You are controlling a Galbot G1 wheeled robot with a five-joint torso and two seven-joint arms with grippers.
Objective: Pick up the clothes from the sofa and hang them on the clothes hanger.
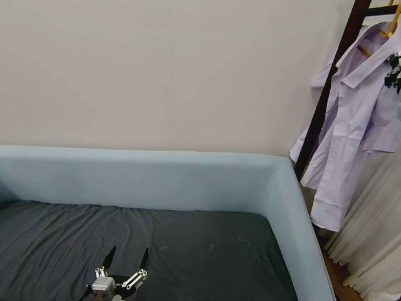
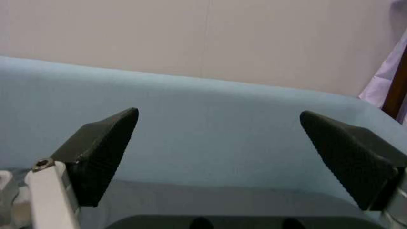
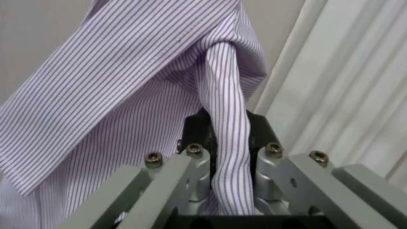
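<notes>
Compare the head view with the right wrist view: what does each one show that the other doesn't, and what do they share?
Head view's own: the light blue sofa with its dark seat, the left gripper open just above that seat, and the dark rack post. Right wrist view's own: the right gripper shut on a fold of the striped shirt. Shared: that shirt, hanging, and the pale curtain beside it.

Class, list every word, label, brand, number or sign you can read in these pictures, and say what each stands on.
None: there is no readable text anywhere.
The striped shirt, pinched in the shut right gripper, shows only stripes; the sofa, the wall and the open left gripper carry no writing.
</notes>
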